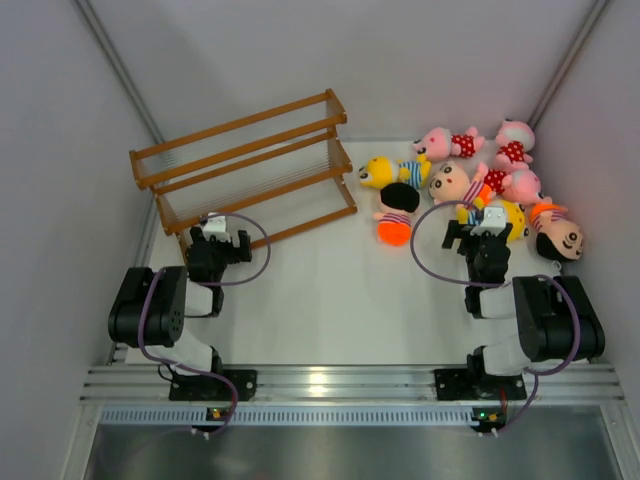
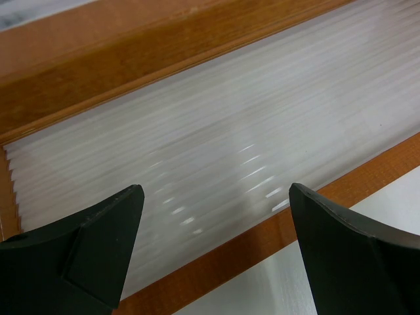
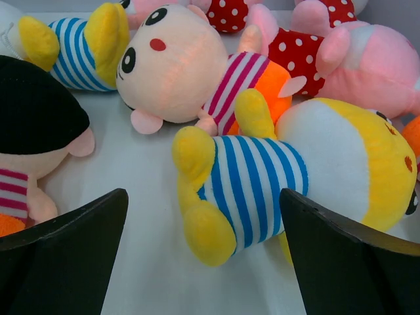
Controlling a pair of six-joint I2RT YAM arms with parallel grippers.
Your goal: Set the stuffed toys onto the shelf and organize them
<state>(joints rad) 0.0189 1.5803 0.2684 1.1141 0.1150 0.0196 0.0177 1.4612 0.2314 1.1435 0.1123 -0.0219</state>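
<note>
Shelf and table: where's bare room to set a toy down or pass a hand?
All three tiers of the shelf are bare. The middle of the table, nearer than the shelf and left of the toys, is bare too. Crowded: the far right corner, where toys touch and overlap.

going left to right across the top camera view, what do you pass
shelf → yellow toy next to it → peach-faced toy in pink stripes → black-haired toy by the right wall
</note>
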